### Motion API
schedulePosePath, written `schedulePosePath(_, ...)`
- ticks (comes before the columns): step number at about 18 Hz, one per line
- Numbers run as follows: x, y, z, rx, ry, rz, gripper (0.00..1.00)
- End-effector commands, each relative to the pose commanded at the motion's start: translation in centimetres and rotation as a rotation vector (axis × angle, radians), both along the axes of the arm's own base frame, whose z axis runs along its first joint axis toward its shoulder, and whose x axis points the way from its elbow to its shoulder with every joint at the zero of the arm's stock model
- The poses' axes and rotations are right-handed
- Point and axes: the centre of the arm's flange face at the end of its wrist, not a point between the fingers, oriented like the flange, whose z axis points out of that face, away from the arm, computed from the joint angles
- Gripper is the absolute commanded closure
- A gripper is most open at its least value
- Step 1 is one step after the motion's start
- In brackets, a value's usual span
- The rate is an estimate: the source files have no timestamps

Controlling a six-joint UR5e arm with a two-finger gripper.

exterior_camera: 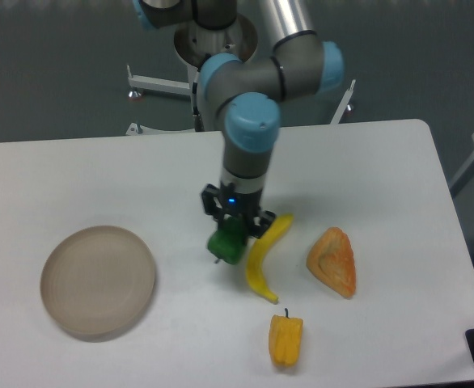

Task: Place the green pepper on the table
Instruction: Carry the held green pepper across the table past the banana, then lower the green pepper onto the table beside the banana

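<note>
White table (99,174) fills most of the frame, dark grey floor along the top. Gripper (233,230) mid-frame is clamped on the green pepper (226,245), just left of a banana (265,257).

Green pepper (226,243): glossy dark green. Table (99,178): plain white. Plate (98,280): beige. Banana (263,256): yellow. Yellow pepper (285,339): yellow-orange, dark stem. Wedge-shaped item (333,260): orange. Gripper (234,223): black, small blue light. Arm: grey, light-blue caps.
</note>
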Motion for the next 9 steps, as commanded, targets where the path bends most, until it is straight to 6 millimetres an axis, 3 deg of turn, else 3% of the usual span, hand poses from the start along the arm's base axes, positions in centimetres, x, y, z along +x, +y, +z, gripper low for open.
schedulePosePath(4, 1.0, -0.7, -1.4, -0.033, -0.035, 0.064, 0.77)
schedulePosePath(5, 1.9, -0.9, -2.0, -0.044, -0.037, 0.049, 0.77)
schedulePosePath(9, 2.1, -0.9, -2.5, -0.031, -0.023, -0.053, 0.77)
